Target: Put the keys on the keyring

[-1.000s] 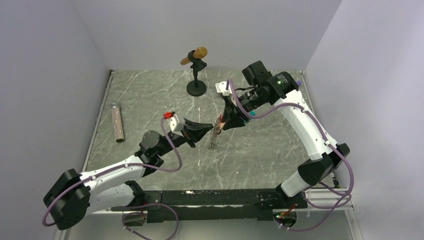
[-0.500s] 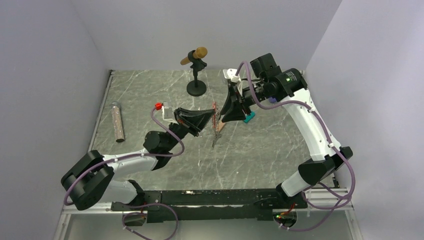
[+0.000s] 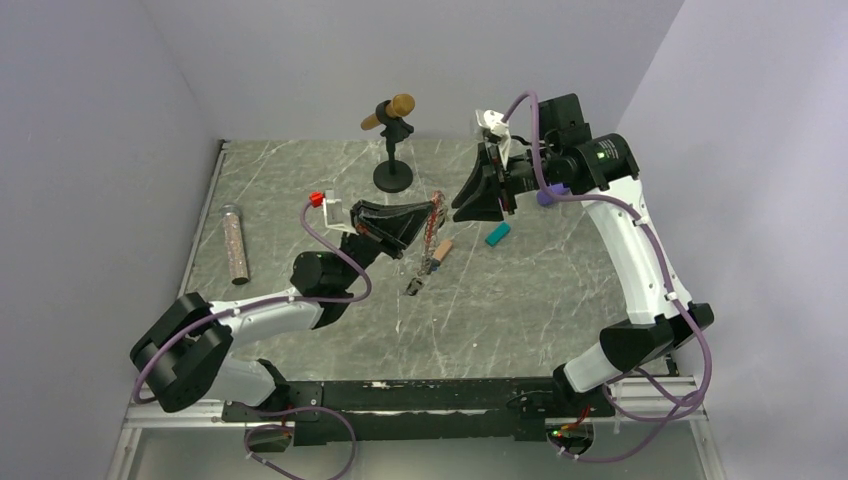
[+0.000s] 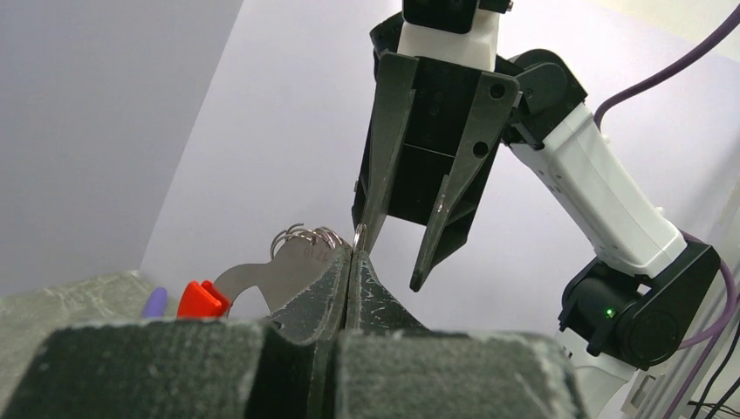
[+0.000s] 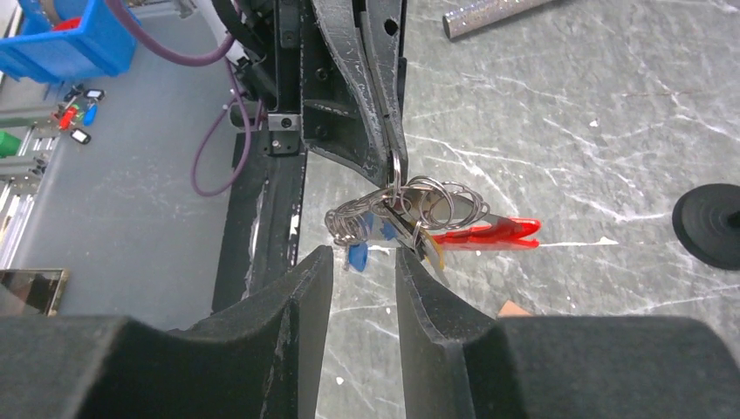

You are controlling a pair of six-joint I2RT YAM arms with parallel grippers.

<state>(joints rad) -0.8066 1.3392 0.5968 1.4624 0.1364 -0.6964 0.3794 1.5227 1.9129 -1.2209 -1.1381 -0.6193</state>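
My left gripper [image 3: 436,206] is shut on one silvery ring of the keyring [image 5: 410,209], holding it above the table. From that ring hang a cluster of rings, a blue tag [image 5: 358,255], a yellowish tag and the red clip [image 5: 484,233]. Seen from the top camera, the chain [image 3: 427,250] dangles down to a small dark end piece. My right gripper [image 3: 463,203] faces the left one a little apart, open, with nothing between its fingers [image 5: 301,297]. I cannot pick out any separate keys; they are out of view.
A tan block [image 3: 441,250] and a teal block [image 3: 497,235] lie on the marble table [image 3: 520,300]. A microphone on a round black stand [image 3: 392,175] is at the back. A glittery tube [image 3: 235,243] lies at the left.
Both grippers have risen and moved toward the back of the table. The left one has lifted the keyring higher, and the right one has moved toward the back, uncovering the teal block.
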